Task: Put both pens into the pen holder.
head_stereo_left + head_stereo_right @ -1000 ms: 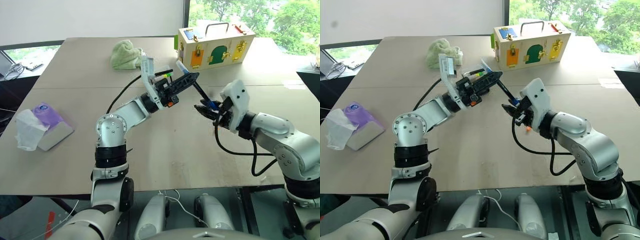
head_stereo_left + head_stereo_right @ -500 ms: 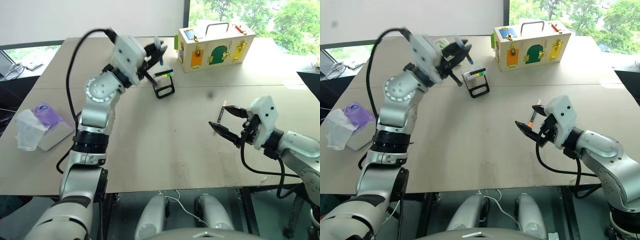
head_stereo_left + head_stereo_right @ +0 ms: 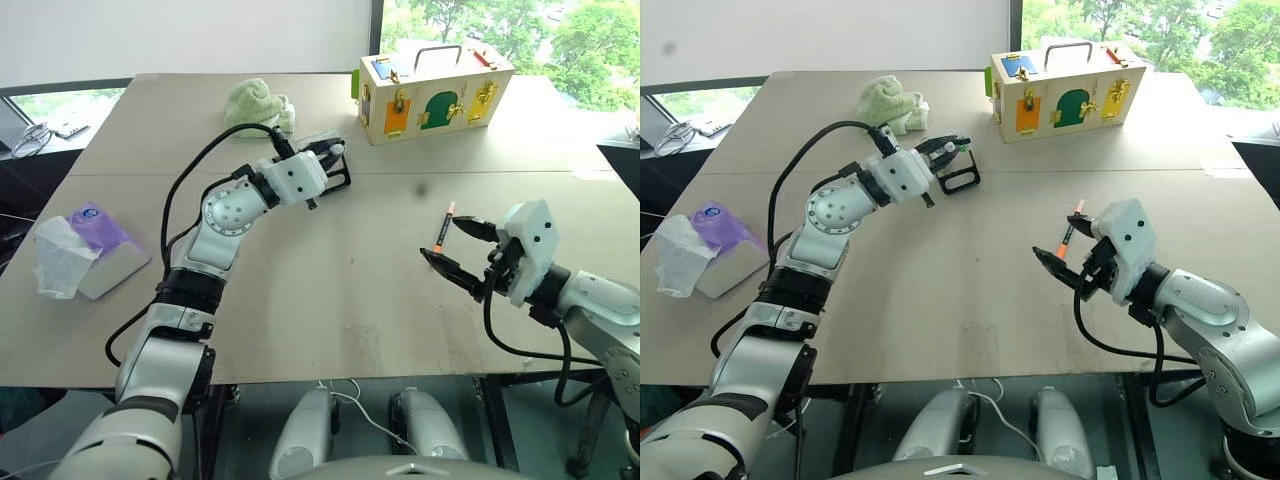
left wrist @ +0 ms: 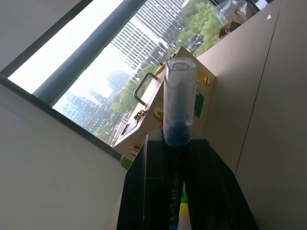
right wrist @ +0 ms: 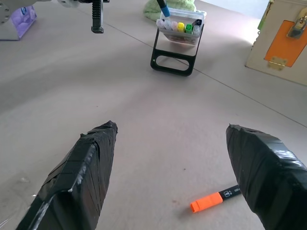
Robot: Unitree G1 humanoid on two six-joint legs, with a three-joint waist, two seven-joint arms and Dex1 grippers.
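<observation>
Landmark: pen holder (image 5: 178, 42) on the table (image 3: 330, 290).
Left gripper (image 3: 952, 148): clamped on the blue-capped pen (image 5: 164, 8), right at the holder's top.
Right gripper (image 3: 462, 252): fingers apart, empty, well away.
Orange-capped pen (image 3: 442, 227): flat on the table just beside the right gripper.

The holder (image 3: 957, 172) stands on the table (image 3: 940, 290), in front of the cloth (image 3: 890, 103) and left of the box (image 3: 1065, 92). One pen (image 5: 163, 8) is at the holder's top, in the left gripper (image 3: 943, 148). The other pen (image 3: 441, 225) lies on the table, right of the holder, between the right gripper's (image 3: 455, 250) spread fingers (image 5: 84, 167). The tissues (image 3: 75, 250) lie far left.
</observation>
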